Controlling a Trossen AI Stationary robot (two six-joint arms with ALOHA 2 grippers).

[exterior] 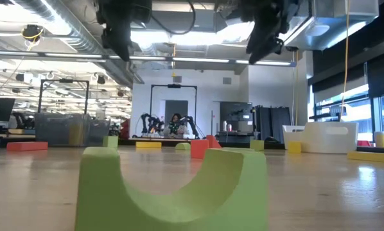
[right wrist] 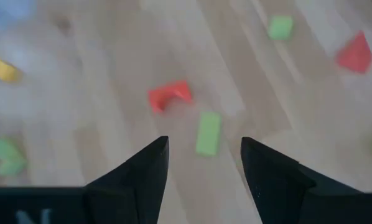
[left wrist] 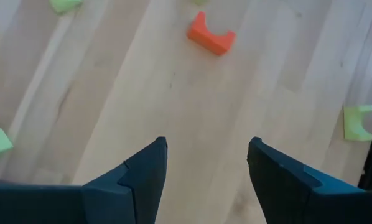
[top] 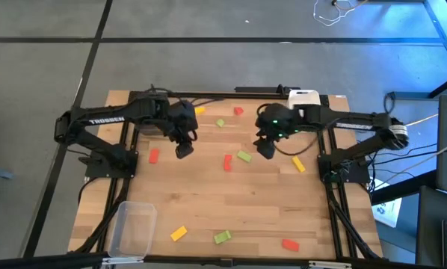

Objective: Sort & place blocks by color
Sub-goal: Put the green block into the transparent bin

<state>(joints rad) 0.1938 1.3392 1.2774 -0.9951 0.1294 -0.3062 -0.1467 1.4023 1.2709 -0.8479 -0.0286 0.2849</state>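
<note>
1. Reading "TROSSEN" in white along the left arm [top: 108,119] is possible; no other writing is legible.
2. Clear tray [top: 131,228] at the table's [top: 208,202] near left corner holds no blocks; white tray [top: 304,97] sits behind the right gripper [top: 265,149].
3. Left gripper [top: 184,150] hovers with fingers spread, empty; a red block [top: 154,155] lies to its left.
4. Right gripper hangs parted and empty, a green bar [right wrist: 208,132] and red arch [right wrist: 169,95] on open wood just ahead.
5. Yellow [top: 179,233], green [top: 222,237] and red [top: 289,243] blocks lie along the near edge.
</note>
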